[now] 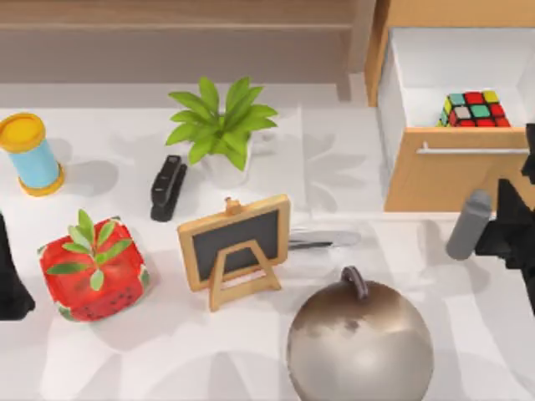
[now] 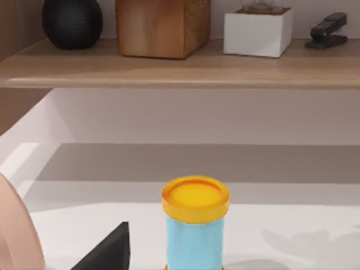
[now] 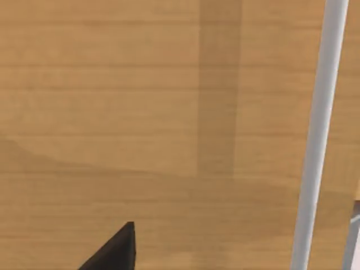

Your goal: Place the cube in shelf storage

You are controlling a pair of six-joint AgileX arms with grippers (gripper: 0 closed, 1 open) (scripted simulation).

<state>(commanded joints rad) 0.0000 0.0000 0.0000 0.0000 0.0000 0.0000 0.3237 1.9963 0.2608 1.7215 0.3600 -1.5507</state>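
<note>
Currently, the cube (image 1: 475,109) sits inside the open white-lined drawer (image 1: 399,83) of the wooden drawer cabinet (image 1: 447,180) at the table's right — not in the shelf storage (image 1: 175,42) along the back. The right gripper (image 1: 522,225) stands just in front of the drawer's front panel, below the cube; whether its fingers are open cannot be determined. One thin silver handle (image 3: 318,135) crosses that smooth wood-grain panel. The left arm (image 1: 10,280) is parked at the left edge. One cube is present, gridded black with coloured stickers.

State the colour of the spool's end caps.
Yellow-orange caps on a light-blue spool, clearest in the left wrist view.
</note>
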